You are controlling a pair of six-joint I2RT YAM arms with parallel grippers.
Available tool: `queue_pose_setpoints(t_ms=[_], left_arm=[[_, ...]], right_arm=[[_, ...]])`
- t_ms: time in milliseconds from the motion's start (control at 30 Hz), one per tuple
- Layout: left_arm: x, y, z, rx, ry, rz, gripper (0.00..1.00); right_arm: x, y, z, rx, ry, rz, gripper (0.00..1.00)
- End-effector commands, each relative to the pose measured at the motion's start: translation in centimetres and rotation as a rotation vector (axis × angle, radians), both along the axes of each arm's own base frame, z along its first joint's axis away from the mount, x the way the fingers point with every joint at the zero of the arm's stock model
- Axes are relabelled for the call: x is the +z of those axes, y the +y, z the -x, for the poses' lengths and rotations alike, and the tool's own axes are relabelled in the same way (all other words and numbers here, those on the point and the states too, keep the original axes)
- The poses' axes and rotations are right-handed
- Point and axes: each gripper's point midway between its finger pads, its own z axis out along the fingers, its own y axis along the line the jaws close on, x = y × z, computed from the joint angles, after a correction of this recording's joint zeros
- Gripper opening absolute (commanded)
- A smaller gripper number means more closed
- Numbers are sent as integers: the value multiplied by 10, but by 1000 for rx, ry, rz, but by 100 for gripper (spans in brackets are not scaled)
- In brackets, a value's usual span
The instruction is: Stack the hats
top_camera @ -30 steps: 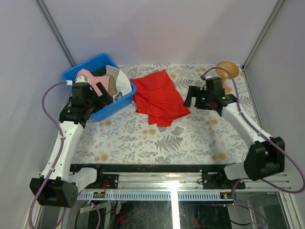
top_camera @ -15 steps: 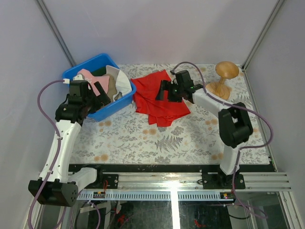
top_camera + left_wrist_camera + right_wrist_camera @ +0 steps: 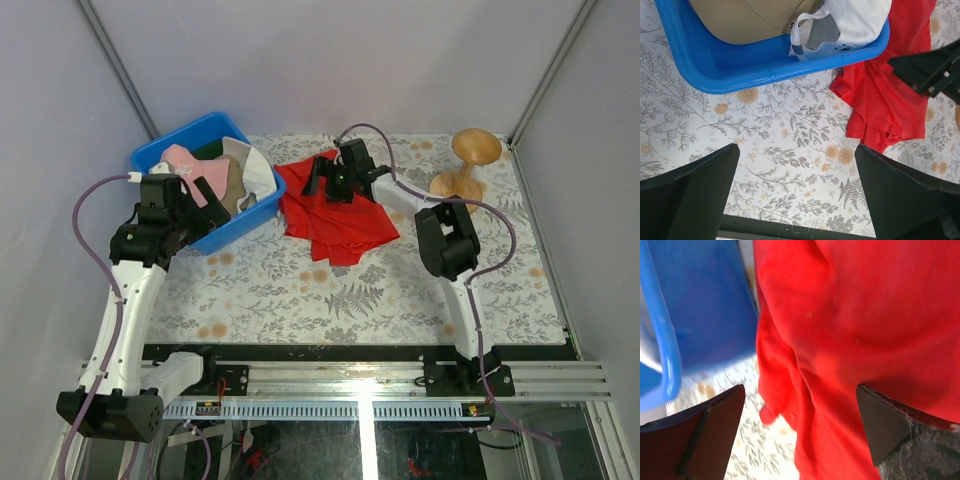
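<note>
While the left gripper (image 3: 796, 162) and right gripper (image 3: 800, 395) gape empty, hats (image 3: 235, 178) fill the blue bin (image 3: 740, 75).

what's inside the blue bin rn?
In the blue bin: pink cap, tan cap, white cap, and a sliver of dark green cap at the back. The open left gripper blocks the pile's near-left part; anything beneath the caps is covered.
</note>
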Motion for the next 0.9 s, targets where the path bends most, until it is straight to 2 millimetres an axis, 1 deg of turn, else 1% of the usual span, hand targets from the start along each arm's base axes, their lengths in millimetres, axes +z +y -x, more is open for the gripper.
queue_pose_setpoints(t_ms=[0,133,233,300,367,433,533,600,667,733,800,867], left_arm=[[15,-4,15,1,-10,29,100],[21,-4,25,-1,2,31,100],[26,-1,32,1,5,21,100],[29,0,37,3,7,16,100],[29,1,41,0,13,6,100],[27,4,46,1,26,-9,100],[23,5,51,-4,43,-21,100],[19,5,53,-10,58,-25,100],[15,5,54,-16,69,-30,100],[14,5,56,-23,77,-34,100],[12,5,56,-29,84,-39,100],[11,6,57,-30,84,-45,100]], right_arm=[[21,16,-36,-54,-55,-27,99],[9,21,-60,-81,-57,15,99],[2,19,-78,-122,-81,54,100],[-2,14,-90,-155,-105,83,100],[-6,4,-101,-206,-116,117,100],[-14,-13,-110,-270,-99,157,99],[-28,-40,-120,-349,-42,183,99],[-34,-59,-126,-401,-31,203,100],[-32,-79,-136,-448,-62,230,99],[-22,-97,-149,-482,-112,237,100],[-9,-108,-164,-502,-167,224,100],[12,-109,-178,-488,-246,189,100]])
